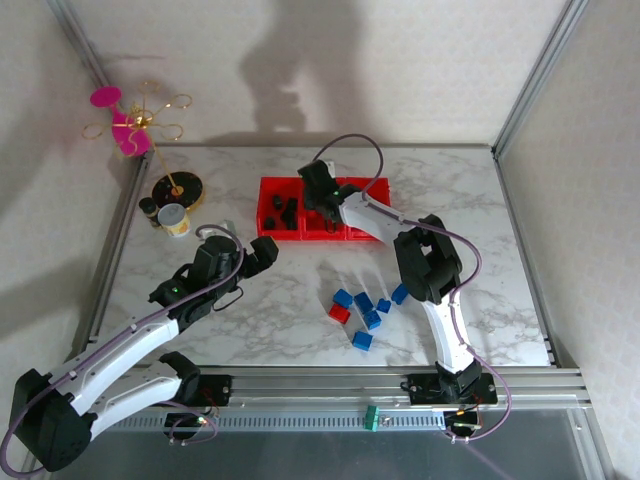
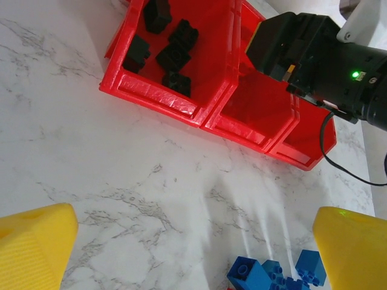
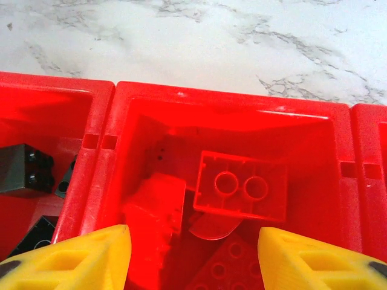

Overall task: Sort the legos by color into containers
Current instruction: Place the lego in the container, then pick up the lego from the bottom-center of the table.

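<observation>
- Well left of the containers (image 1: 300, 236): black-and-gold disc stand (image 1: 177, 187), with a small pale pot (image 1: 174, 219) just on its near side.
- Left gripper (image 1: 268, 250): near the containers' near-left corner, over the table (image 1: 250, 330). Fingers spread wide, nothing between them. In its wrist view both yellow pads are cut off by the frame edges.
- Containers, left compartment: black legos (image 1: 285, 212), several piled and overlapping. Count uncertain.
- Middle compartment: right gripper (image 3: 193, 248) sits above it, released, yellow fingers parted with no brick between them. Beneath lie red bricks (image 3: 242, 187), one turned over with its hollow underside showing. The others are red on red and their outlines are hard to separate.
- Right compartment: mostly covered by the right arm (image 1: 425, 260) from above, and cropped at the edge of the right wrist view. Contents cannot be told.
- Near side of the containers, toward their right end: blue legos (image 1: 365, 310) loosely clustered on the table, with one red lego (image 1: 339, 314) at the cluster's left. The left wrist view cuts them off at the bottom.
</observation>
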You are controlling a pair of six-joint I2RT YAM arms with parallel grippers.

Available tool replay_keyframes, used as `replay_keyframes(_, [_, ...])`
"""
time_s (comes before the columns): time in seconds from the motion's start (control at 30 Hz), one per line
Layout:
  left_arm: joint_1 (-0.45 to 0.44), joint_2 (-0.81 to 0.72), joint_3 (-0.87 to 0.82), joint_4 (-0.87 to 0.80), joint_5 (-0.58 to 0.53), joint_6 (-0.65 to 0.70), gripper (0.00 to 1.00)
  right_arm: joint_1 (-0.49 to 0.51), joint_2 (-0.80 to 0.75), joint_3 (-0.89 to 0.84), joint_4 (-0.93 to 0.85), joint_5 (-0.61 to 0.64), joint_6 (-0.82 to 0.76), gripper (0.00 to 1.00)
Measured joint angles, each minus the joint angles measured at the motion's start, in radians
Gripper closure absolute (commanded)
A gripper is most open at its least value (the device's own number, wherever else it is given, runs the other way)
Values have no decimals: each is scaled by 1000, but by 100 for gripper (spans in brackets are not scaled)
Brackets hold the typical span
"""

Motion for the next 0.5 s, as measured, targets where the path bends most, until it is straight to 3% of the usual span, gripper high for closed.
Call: replay_keyframes(0.5, [-38,-157,-60,-30,23,-13,1,151,-462,-404,-89,-45,65,30])
